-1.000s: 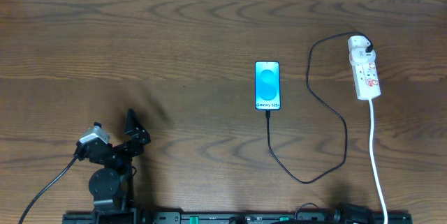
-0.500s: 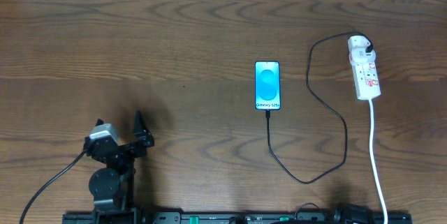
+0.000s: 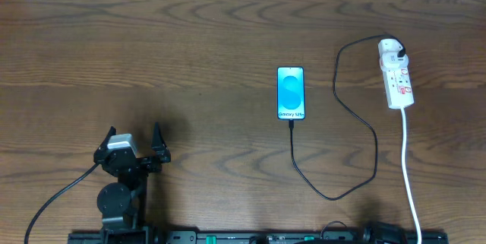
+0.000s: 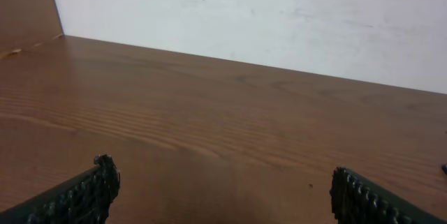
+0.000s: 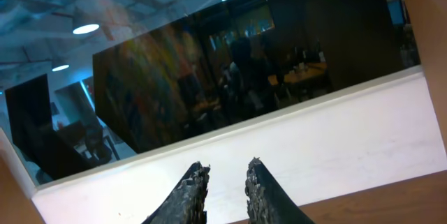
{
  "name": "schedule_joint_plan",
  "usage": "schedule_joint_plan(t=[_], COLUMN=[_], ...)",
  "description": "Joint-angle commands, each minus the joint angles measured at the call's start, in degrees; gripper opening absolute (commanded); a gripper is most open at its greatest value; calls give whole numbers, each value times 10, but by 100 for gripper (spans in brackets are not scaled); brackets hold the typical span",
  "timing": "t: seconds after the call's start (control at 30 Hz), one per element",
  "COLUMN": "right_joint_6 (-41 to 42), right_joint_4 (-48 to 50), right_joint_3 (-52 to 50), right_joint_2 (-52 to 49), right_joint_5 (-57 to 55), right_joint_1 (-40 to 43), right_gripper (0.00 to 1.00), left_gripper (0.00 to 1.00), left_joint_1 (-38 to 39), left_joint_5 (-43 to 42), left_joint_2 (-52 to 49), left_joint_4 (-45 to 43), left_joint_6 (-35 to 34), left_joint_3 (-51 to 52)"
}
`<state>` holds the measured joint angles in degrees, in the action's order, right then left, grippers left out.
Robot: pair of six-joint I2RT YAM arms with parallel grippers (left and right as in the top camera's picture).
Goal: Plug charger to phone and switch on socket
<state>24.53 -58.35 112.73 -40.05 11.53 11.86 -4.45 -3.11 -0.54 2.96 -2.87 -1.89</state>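
Observation:
The phone point(image 3: 291, 92) lies flat at mid-table, cyan screen up. The charger point(image 3: 375, 153), a thin black cable, loops from the far end of the socket point(image 3: 398, 77) round to the phone's near short edge. Its tip point(image 3: 291, 123) touches that edge; whether it is inserted I cannot tell. My left gripper point(image 3: 134, 134) stands open near the front left, far from all three. In the left wrist view the left gripper point(image 4: 223, 182) has only bare wood between its fingers. My right gripper point(image 5: 227, 165) points up at the wall, a narrow gap between its fingers, holding nothing.
The socket's white cord point(image 3: 408, 168) runs from the strip to the front edge at the right. A white wall point(image 4: 279, 21) backs the table's far edge. A dark part of the right arm point(image 3: 383, 233) shows at the front edge.
The left arm has turned its wrist rightward, so the open gripper now faces squarely toward the far edge instead of slanting left. Phone, charger and socket have not moved.

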Motion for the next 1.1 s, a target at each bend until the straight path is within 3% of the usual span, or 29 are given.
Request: schedule_joint_plan(t=[0.0,0.53,0.87,0.93,1.0,1.07], right_joint_6=[8,37,37,37,37,37], right_joint_4=[5,21,115,119,111,90], right_joint_3=[-1,-7,-84,-95,-106,-118], right_joint_2=[10,73,102,101,101,101], right_joint_5=[-4,-4,28,20,7,4], right_joint_1=[-4,-2,-2,-2,-2,-2], right_gripper=[19,18,25,36,60,99], left_gripper=[98,98,98,98,98,98], left_joint_1=[-3,-3,-3,-3,-3,-3], left_joint_5=[-6,-5,-5,-5,-5,-5], left_joint_2=[2,2,2,2,2,2], left_joint_4=[8,8,8,8,8,8], left_joint_6=[10,10,9,9,9,10], left_joint_3=[17,17,17,17,17,17])
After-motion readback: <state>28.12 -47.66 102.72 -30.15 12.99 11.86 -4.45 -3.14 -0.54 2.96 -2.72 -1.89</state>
